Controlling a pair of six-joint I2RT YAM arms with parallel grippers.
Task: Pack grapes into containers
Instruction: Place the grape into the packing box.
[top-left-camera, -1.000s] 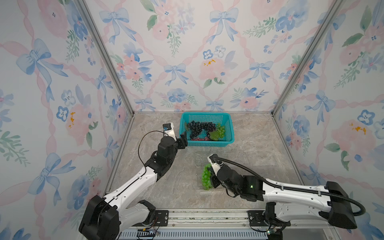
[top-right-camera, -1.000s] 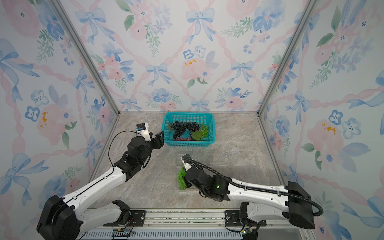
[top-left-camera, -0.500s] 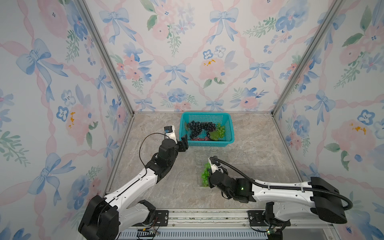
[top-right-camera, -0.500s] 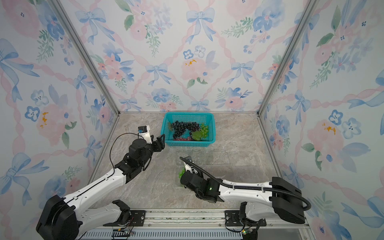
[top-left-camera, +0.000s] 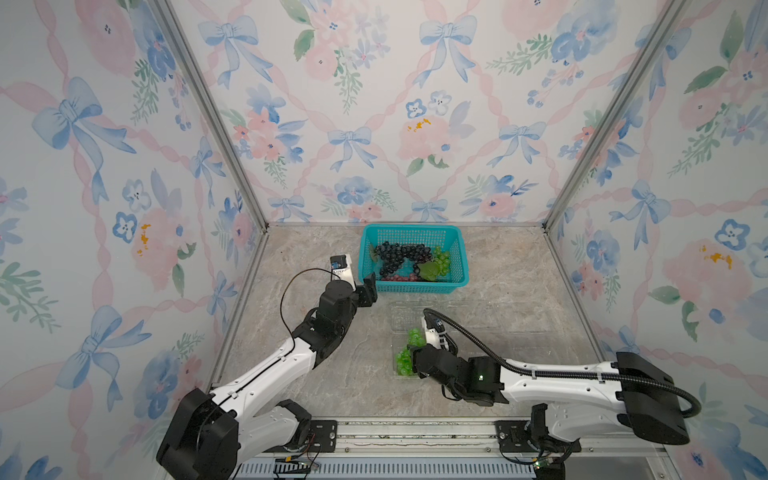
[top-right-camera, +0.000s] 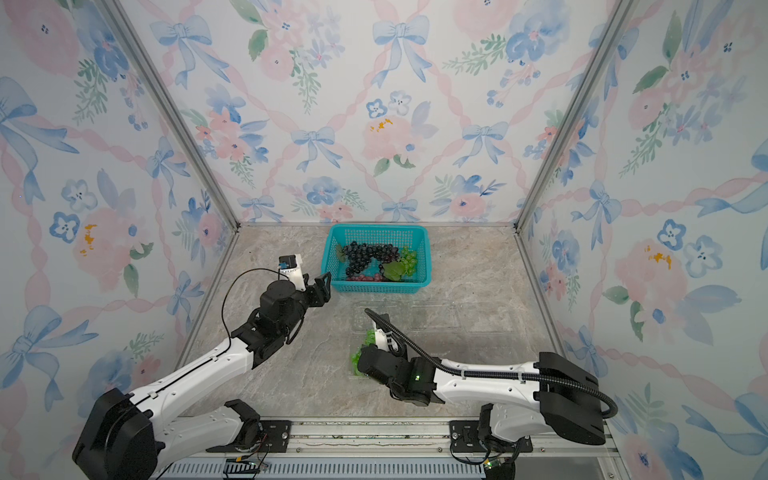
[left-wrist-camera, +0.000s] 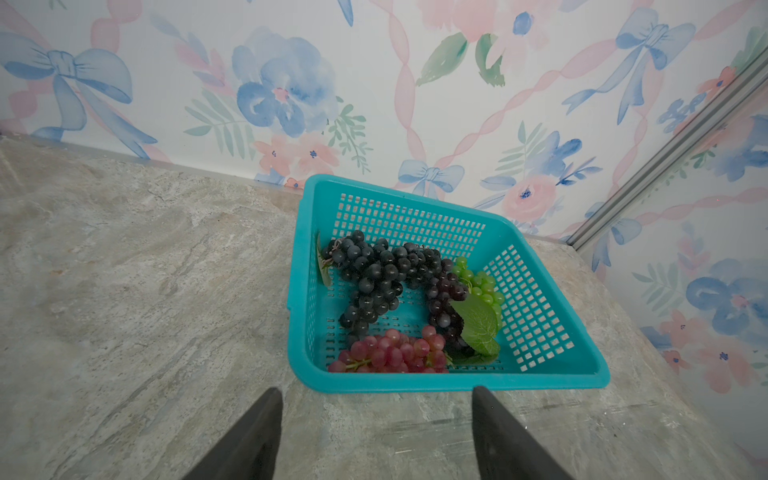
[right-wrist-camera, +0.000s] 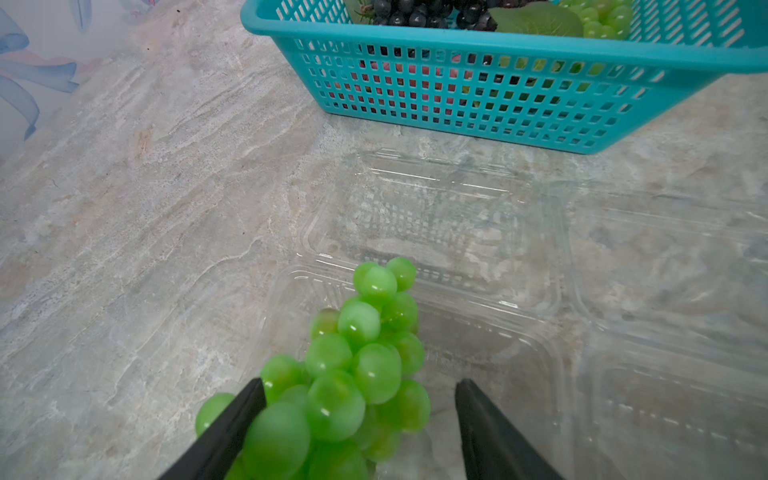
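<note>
A green bunch of grapes lies in the near half of an open clear container, against its side wall; its lid half lies flat toward the basket. My right gripper stands open around the bunch's near end, with one finger against the grapes and the other apart from them. In both top views the bunch shows just beyond that gripper. My left gripper is open and empty at the basket's front left corner. Dark, red and green bunches lie in the basket.
The teal mesh basket stands at the back middle of the marbled table, near the rear wall. More clear containers lie open to the right of the first one. Patterned walls close in three sides.
My right gripper has opened and let go of the green bunch, which now rests in the container. The right arm came down. The left arm has barely shifted.
</note>
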